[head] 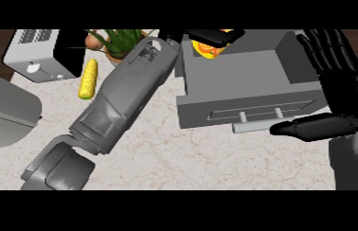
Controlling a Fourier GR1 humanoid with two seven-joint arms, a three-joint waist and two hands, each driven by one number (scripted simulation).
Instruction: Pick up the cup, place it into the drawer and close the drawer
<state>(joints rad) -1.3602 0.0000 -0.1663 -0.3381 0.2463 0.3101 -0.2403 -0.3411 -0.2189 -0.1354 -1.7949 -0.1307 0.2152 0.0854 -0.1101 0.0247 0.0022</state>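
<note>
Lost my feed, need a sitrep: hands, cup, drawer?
Left robot hand shut on cup, at far left corner of open drawer. Right robot hand open by drawer front. Corn far left, no obstacle.

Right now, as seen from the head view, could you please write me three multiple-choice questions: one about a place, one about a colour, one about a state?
1. Where does the corn lie?
A. on the counter, right of the toaster
B. on top of the toaster
C. in a bowl

2. What colour is the cup?
A. blue
B. green
C. yellow and orange

3. In what state is the drawer?
A. shut
B. open
C. turned upside down

Answers:
1 A: the corn lies flat on the counter, between the toaster and the left forearm.
2 C: the cup shows yellow and orange under the curled fingers of the left robot hand.
3 B: the drawer is pulled out, so its grey inside shows behind the front with the handle.
</note>
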